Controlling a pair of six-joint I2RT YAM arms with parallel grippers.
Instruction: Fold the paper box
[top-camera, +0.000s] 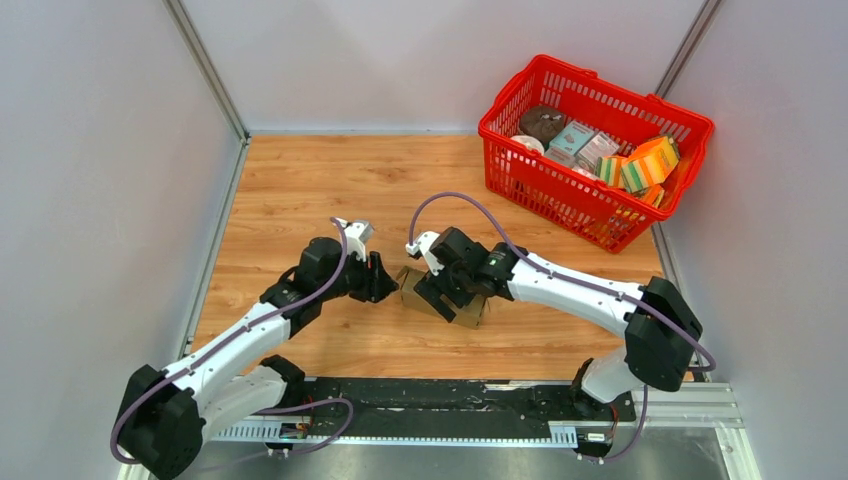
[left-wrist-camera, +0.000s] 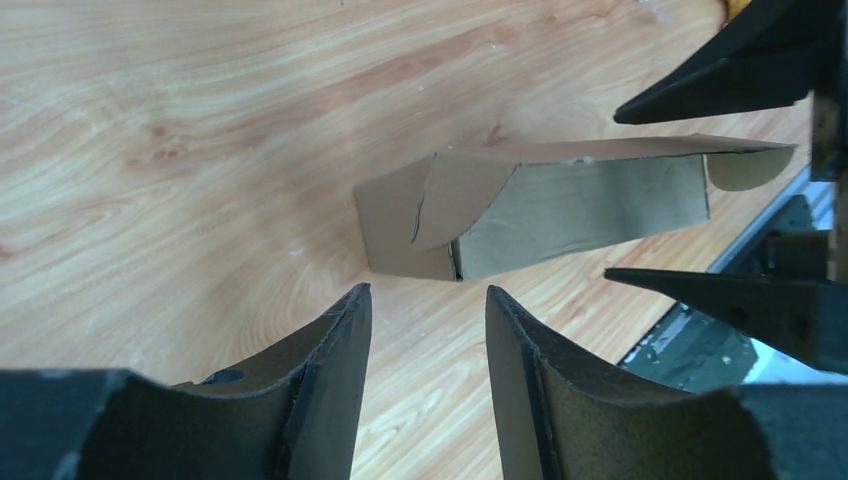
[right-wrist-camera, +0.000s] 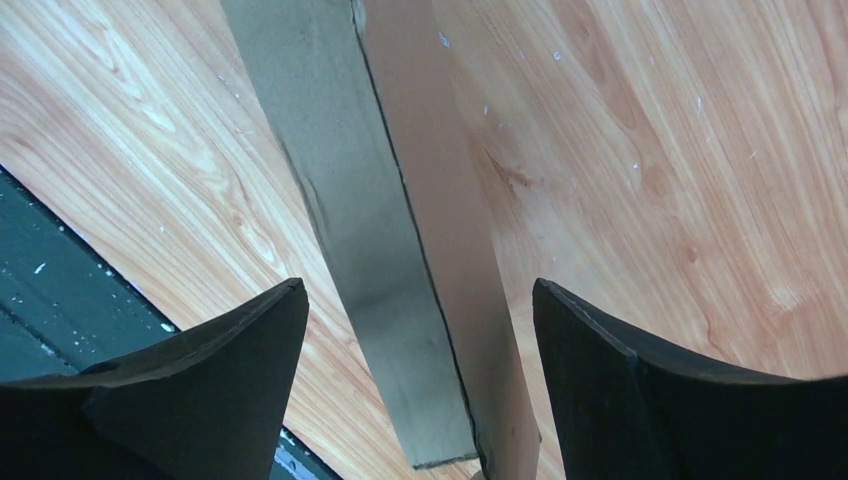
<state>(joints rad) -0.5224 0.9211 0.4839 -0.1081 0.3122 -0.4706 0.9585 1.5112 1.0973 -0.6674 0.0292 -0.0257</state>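
From above, the paper box lies on the wooden counter between the two arms. Most of it is hidden under the right hand, which hangs over its middle. The left hand sits just beside its left end. Well apart, at the far right, stands the red basket. It holds colourful printed packages, a few paler cartons and something dark and round that I can't make out.

From the left wrist, the box looks like a low, hollow sleeve of plain brown card with its end turned this way. A curved flap hangs loose over that end. The left fingers are parted with nothing between them, and the box lies just ahead of their tips.

From the right wrist, the long body of the box runs between the right fingers. They are spread wide and bare counter shows on either side, so this hand has hold of nothing.

I'd judge the card to be thin and very light. It would probably skid on the smooth wood if nudged and buckle if squeezed across its hollow walls. A better hold looks to be across the long sides close to a crease, steadying it there while the loose flap is pushed by its free edge.
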